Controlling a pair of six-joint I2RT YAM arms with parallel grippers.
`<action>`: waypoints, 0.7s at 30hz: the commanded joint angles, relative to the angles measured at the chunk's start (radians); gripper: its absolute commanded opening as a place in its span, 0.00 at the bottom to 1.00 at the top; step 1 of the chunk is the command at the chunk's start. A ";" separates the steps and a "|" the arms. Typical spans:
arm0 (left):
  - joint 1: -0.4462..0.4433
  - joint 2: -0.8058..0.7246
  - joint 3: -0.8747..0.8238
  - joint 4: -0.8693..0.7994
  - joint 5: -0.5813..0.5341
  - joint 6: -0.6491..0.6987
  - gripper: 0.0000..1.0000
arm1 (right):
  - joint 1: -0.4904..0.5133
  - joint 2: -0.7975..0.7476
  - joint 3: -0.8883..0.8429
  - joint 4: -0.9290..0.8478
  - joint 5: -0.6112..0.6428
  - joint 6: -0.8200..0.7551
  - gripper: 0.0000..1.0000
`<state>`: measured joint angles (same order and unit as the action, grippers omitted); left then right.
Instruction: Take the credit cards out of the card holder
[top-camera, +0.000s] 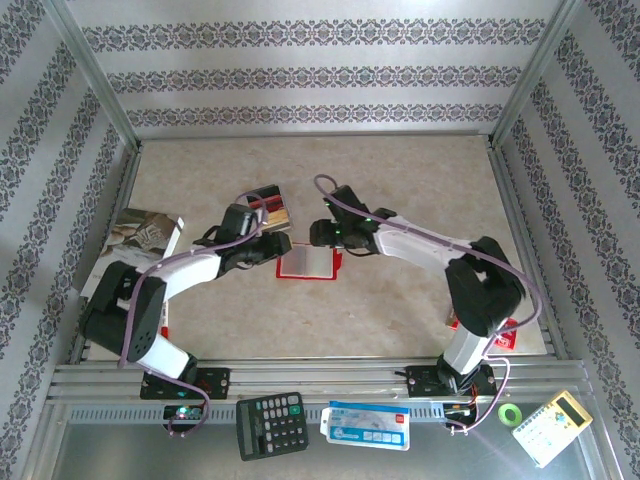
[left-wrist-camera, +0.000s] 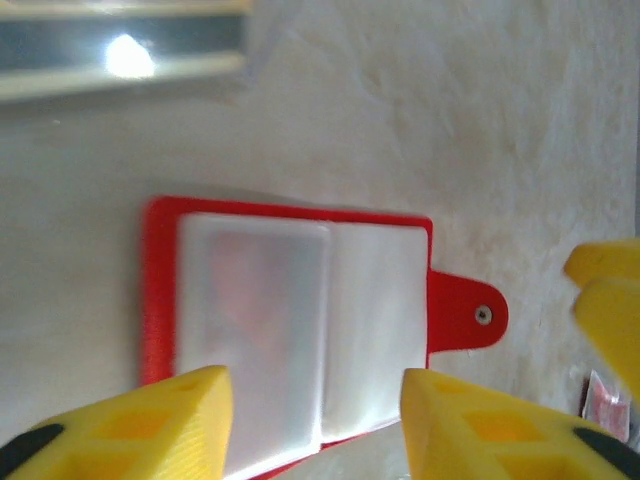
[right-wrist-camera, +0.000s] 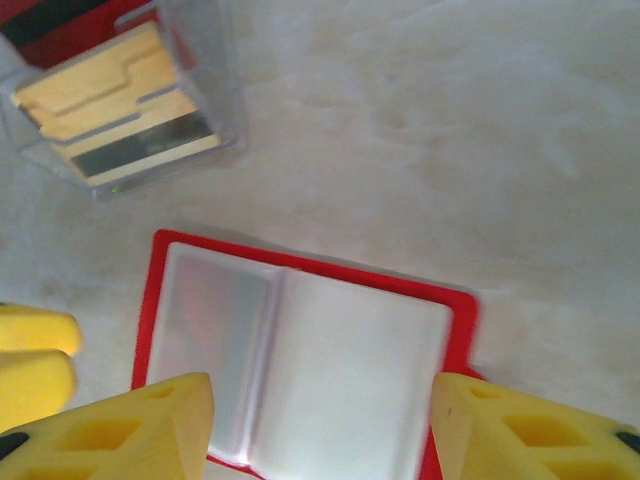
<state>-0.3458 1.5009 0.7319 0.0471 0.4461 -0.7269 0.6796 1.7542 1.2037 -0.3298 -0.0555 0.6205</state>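
Card holder, red, lies opened flat on the pale table near its middle, between the two arms, with its whitish inner pockets facing up and its snap tab lying flat on the table beside one half. Left gripper hangs just above the holder with its yellow fingers spread apart, one over each half, and pinches nothing. Right gripper hangs over the same holder from the opposite side, its fingers likewise spread wide and closed on nothing (each wrist view also catches a yellow fingertip of the other arm at its edge). A faint reddish patch shows through one pocket in the left wrist view; whether it is a card cannot be told. Credit cards, tan, one with a dark stripe, lie stacked in a clear box on the table just beyond the holder. On the near ledge lie a black calculator and a blue-and-white packet.
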 joint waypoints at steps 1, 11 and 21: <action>0.058 -0.068 -0.048 -0.054 -0.028 0.033 0.54 | 0.045 0.087 0.092 -0.094 -0.018 -0.034 0.62; 0.134 -0.234 -0.137 -0.111 -0.087 0.085 0.88 | 0.127 0.320 0.349 -0.317 0.054 -0.089 0.67; 0.150 -0.305 -0.165 -0.119 -0.110 0.135 0.99 | 0.130 0.394 0.417 -0.388 0.049 -0.100 0.65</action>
<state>-0.2092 1.2232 0.5793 -0.0471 0.3538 -0.6315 0.8078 2.1181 1.5887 -0.6540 -0.0360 0.5411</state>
